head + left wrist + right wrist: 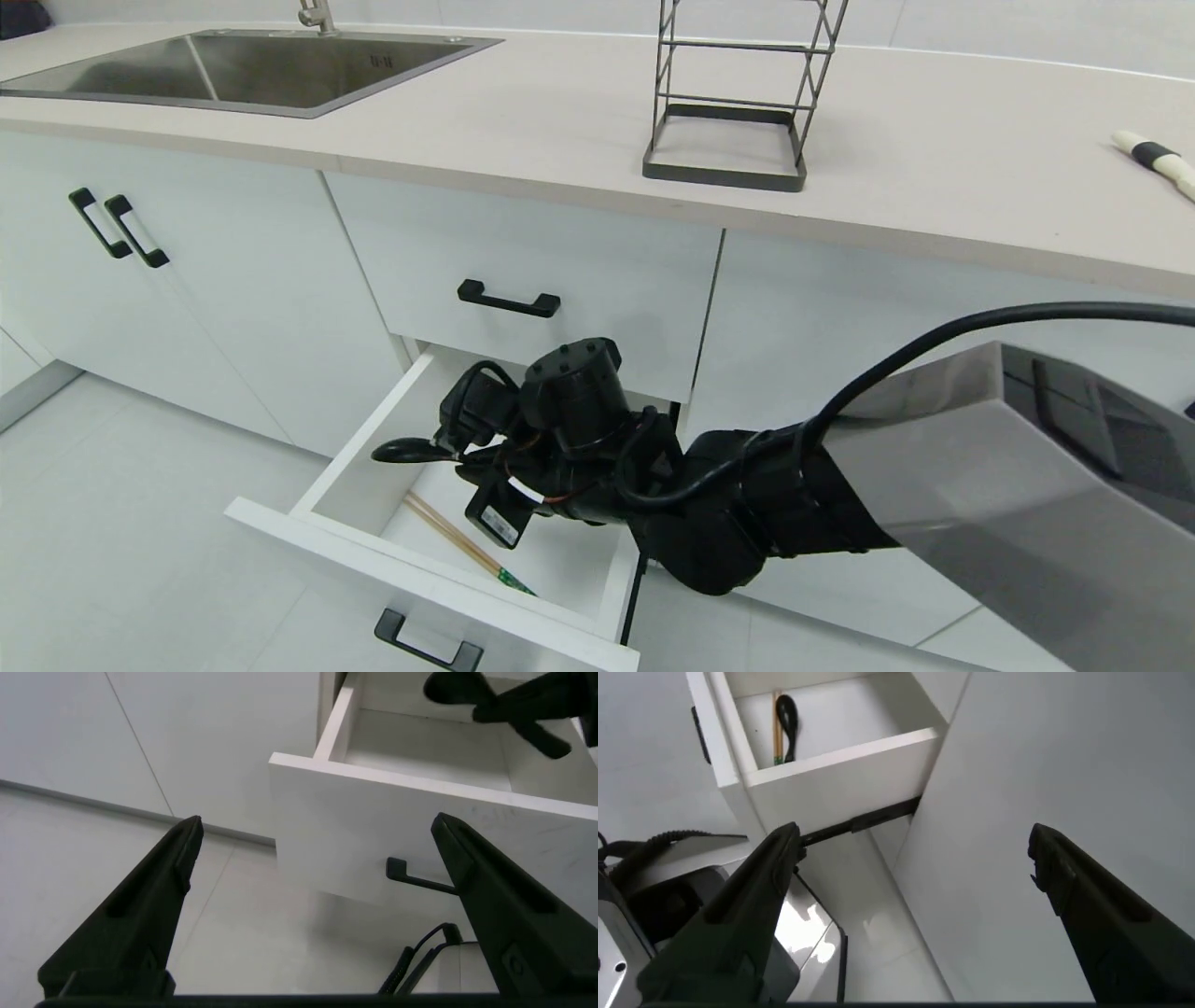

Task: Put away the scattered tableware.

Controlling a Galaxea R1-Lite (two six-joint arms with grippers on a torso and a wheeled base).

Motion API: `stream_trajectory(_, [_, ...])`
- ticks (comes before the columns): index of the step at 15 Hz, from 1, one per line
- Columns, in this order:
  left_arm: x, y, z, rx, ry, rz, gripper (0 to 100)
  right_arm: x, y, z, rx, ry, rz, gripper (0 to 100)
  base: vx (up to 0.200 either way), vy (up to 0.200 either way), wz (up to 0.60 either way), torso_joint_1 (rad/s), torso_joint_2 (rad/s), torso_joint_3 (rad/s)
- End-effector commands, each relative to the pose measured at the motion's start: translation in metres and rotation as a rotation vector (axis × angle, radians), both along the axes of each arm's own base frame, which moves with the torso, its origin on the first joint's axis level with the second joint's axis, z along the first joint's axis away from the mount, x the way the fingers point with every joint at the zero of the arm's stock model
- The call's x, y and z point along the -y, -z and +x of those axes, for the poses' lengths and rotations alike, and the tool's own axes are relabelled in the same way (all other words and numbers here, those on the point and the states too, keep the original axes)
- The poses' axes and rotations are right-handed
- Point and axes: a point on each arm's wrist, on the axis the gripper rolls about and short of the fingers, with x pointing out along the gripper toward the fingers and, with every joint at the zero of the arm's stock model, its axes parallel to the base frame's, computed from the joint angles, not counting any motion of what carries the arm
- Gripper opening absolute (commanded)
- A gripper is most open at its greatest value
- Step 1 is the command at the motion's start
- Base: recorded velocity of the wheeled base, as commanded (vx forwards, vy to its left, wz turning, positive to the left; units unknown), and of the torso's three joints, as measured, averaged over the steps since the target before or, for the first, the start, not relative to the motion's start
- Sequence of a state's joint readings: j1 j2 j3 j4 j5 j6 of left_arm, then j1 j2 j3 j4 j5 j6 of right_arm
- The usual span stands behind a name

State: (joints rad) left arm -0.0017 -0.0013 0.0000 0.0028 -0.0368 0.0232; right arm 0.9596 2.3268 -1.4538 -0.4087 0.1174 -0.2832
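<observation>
While the black right arm is hiding its handle in the head view, the glossy black spoon is held in the right gripper above the open white drawer with 2 green-tipped wooden chopsticks; the right wrist view is showing it whole. The arm's small white label is showing print too tiny to read. The right gripper is nearly closed on the spoon, and the left gripper is gaping wide, grasping nothing.
</observation>
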Motion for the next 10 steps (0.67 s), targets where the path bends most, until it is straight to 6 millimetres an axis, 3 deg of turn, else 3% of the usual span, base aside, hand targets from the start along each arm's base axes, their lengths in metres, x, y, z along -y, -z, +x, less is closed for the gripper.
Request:
stream_trajectory(1, [0.000, 0.000, 0.000, -0.002, 0.000, 0.000, 100, -0.005, 0.019, 0.005, -0.017, 0.004, -0.026, 0, 0.000, 0.000, 0.00, 0.000, 0.00, 0.000])
stream_trajectory(10, [0.000, 0.000, 0.000, -0.002, 0.000, 0.000, 100, -0.016, 0.055, 0.020, -0.032, 0.069, -0.088, 0, 0.000, 0.000, 0.00, 0.000, 0.00, 0.000])
